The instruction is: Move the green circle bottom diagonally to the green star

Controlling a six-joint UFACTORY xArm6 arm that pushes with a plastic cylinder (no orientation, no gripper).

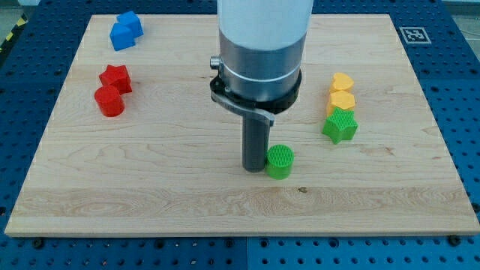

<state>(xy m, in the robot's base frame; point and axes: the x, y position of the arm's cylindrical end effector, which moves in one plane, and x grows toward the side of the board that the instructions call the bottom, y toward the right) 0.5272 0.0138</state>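
The green circle (280, 161) stands on the wooden board (150, 187), below the middle. The green star (340, 127) lies up and to the view's right of it, a short gap apart. My tip (254, 169) is at the green circle's left side, touching or nearly touching it. The arm's large white and grey body hangs over the board's upper middle and hides what is behind it.
Two yellow blocks (341, 91) are stacked in a column just above the green star. Two red blocks (112, 90) sit at the view's left. Two blue blocks (125, 31) sit at the top left. A fiducial tag (414, 34) marks the top right corner.
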